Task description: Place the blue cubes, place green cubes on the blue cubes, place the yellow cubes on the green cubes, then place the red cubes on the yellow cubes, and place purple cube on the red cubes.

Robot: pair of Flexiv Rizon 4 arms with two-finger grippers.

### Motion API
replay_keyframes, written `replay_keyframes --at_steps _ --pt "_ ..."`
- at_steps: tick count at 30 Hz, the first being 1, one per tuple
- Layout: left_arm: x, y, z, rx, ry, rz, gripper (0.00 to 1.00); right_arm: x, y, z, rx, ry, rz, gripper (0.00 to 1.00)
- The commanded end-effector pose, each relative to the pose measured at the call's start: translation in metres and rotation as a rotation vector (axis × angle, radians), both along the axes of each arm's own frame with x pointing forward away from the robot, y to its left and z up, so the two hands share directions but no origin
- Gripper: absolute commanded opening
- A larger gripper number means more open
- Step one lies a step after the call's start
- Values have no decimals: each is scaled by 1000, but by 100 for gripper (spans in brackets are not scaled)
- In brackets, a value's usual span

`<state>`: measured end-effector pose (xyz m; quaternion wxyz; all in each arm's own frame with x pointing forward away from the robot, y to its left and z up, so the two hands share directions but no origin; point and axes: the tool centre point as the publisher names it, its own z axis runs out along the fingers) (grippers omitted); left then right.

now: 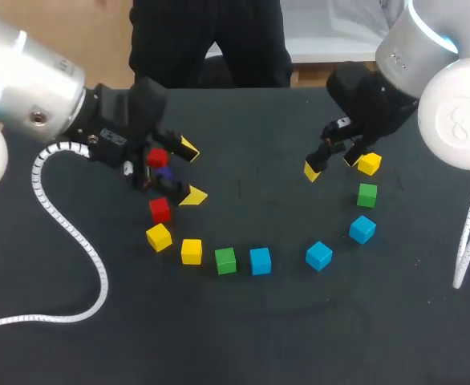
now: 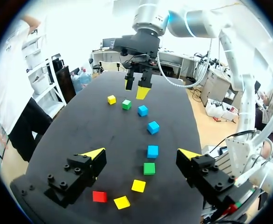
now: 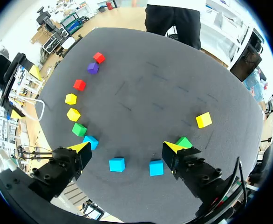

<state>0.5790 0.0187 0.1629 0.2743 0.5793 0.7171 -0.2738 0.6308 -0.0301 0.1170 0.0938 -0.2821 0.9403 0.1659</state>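
Opening step, blue base not yet laid: all cubes lay singly in an arc, none stacked. The left gripper (image 2: 141, 154) hung wide and empty, the purple cube (image 2: 153, 151) below and between its fingers. The right gripper (image 3: 126, 147) was likewise wide and empty beside a yellow cube. The purple cube (image 3: 93, 67) seemed to lie under the left gripper, half hidden from the head view. The next move probably called for a descent onto a blue cube, fingers astride opposite faces.
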Motion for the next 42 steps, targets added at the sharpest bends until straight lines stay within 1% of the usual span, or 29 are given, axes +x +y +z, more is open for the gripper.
replay_keyframes --at_steps 1,3,28,30,32,36,42 --pt "1 2 0 2 1 2 100 -1 0 0 1 -2 -1 100" --pt "3 2 -1 48 17 46 100 -1 0 0 1 -2 -1 100" --pt "3 2 -1 48 17 46 100 -1 0 0 1 -2 -1 100" --pt "3 2 -1 48 17 46 100 -6 4 7 -17 -19 24 100" --pt "3 2 -1 48 17 46 100 -13 7 9 -51 -19 38 100" --pt "3 2 -1 48 17 46 100 -32 6 7 -126 0 43 100" --pt "3 2 -1 48 17 46 100 -64 0 0 -187 22 50 100"
